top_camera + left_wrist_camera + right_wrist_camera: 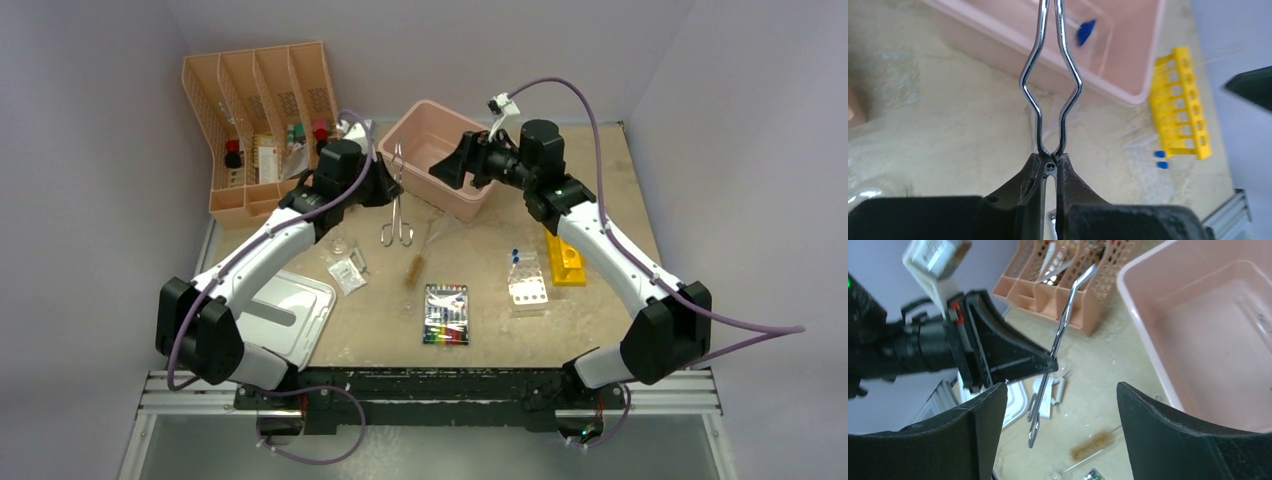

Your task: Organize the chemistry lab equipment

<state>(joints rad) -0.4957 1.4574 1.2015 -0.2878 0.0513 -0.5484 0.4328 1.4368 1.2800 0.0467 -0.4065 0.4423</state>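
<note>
Roughly, we judge the tidying to be partway through. Some small items already stand in the organizer (262, 120) at the far left, and a blue-based cylinder (1086, 30) lies in the pink bin (1135, 75). Loose on the table are the brush (412, 270), the packet (347, 272), the clear rack (527, 288) with its blue-capped tubes (516, 256), a yellow rack (566, 260) and a box of coloured pieces (446, 313) — so most of the sorting is left. We cannot make out the glass rods for certain.

Our left gripper (1050, 164) is pinched narrow on the tongs (1050, 85), gripping them at the pivot. They are tilted and, as far as we can tell, held above the table, with their tips pointing toward the bin, just beside its near-left wall. Where they belong — bin or organizer — we cannot say from this. Our right gripper (452, 165) stands wide open by the bin's rim, with nothing between its fingers and touching nothing we can see.
</note>
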